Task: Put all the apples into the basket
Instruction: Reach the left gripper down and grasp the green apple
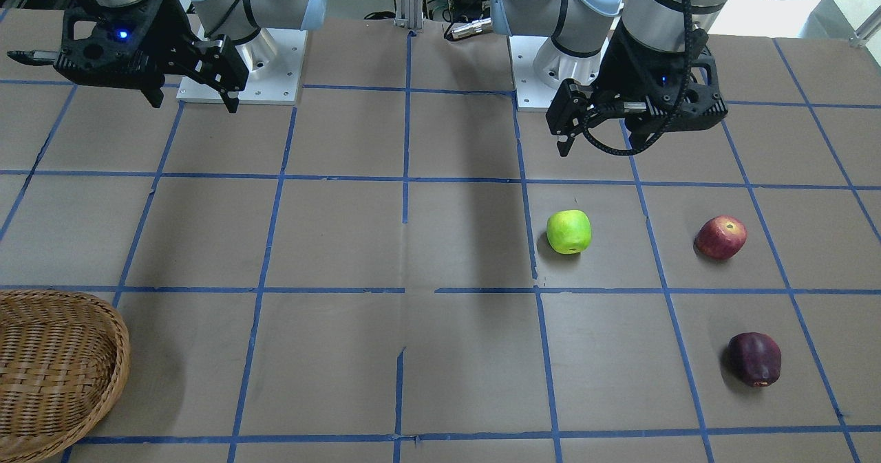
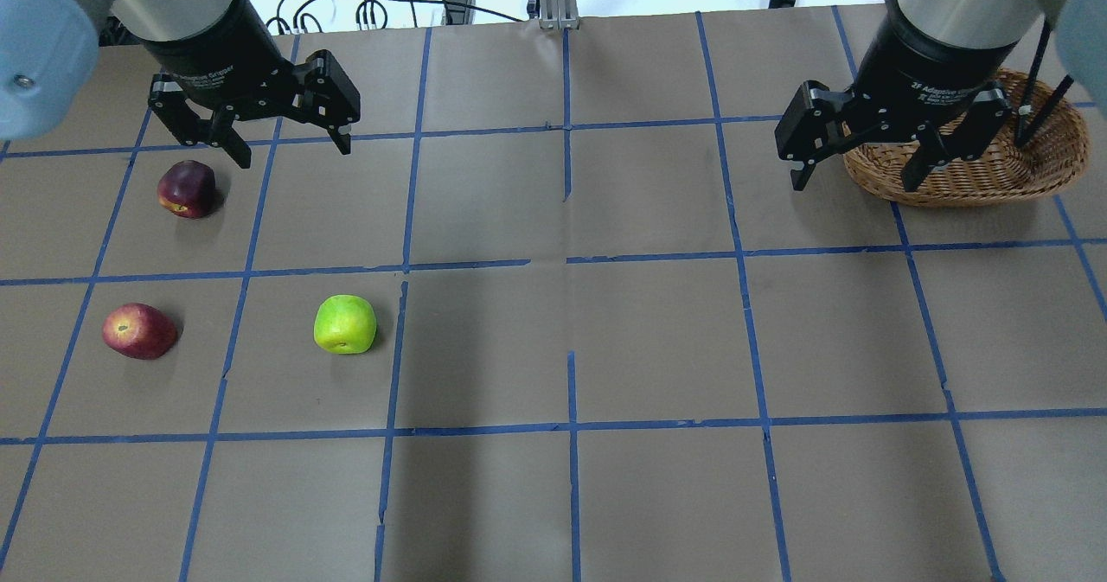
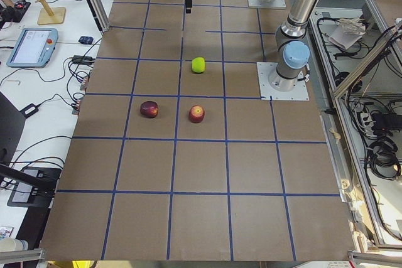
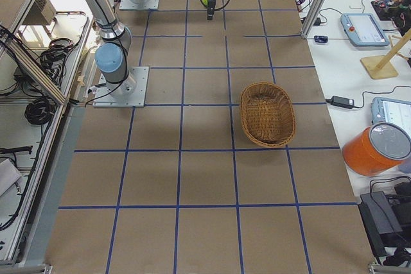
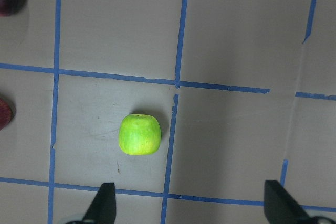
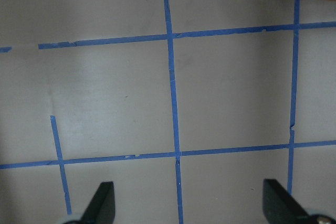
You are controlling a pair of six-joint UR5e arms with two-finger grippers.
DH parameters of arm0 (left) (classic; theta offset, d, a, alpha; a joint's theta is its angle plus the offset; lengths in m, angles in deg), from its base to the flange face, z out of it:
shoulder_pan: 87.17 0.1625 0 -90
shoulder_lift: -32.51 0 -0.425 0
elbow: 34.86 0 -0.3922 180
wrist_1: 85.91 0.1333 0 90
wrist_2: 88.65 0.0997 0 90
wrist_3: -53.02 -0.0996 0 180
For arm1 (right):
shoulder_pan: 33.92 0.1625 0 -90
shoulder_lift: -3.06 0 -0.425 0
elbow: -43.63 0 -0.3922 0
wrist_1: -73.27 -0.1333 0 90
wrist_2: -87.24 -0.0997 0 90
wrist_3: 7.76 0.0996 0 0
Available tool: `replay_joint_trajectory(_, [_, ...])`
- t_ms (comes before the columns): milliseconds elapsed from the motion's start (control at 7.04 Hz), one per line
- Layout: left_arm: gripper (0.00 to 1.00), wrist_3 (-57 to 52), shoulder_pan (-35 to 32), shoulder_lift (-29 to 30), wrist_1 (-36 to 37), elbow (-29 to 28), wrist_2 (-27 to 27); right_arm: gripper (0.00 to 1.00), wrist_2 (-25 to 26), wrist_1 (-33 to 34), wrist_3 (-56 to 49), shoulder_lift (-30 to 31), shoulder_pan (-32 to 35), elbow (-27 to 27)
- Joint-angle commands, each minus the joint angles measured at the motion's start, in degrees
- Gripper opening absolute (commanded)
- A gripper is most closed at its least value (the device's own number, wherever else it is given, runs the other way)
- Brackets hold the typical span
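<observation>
Three apples lie apart on the brown table on my left side: a lime green one (image 2: 345, 324) (image 1: 569, 232) (image 5: 139, 135), a red streaked one (image 2: 138, 330) (image 1: 720, 237) and a dark maroon one (image 2: 187, 188) (image 1: 755, 359). My left gripper (image 2: 290, 148) (image 1: 599, 143) (image 5: 191, 205) is open and empty and hovers high above them, touching none. The wicker basket (image 2: 969, 180) (image 1: 122, 353) (image 4: 248, 117) is empty at the far right. My right gripper (image 2: 856, 177) (image 1: 191, 100) (image 6: 191, 205) is open and empty, above the table beside the basket.
Blue tape lines grid the table. The two arm bases (image 1: 241, 71) (image 1: 544, 71) are bolted at the robot's edge. Side benches beyond the far edge hold tablets (image 4: 364, 28) and an orange container (image 4: 376, 149).
</observation>
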Motion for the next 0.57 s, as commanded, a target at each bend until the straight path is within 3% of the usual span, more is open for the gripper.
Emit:
replay_joint_trajectory(0, [1.0,-0.2,0.0,-0.4,-0.1,0.2,0.0,1.0,0.3,0.0,0.0,0.0,-0.1,0.1])
replay_joint_trajectory(142, [1.0,-0.6,0.0,-0.7,-0.1,0.5,-0.1,1.0,3.1,-0.2,-0.1,-0.1,-0.1,0.0])
replay_joint_trajectory(426, [1.0,-7.4,1.0,-1.5,-0.1,4.1,0.0,1.0,3.3,-0.2,0.1,0.0,0.0,0.1])
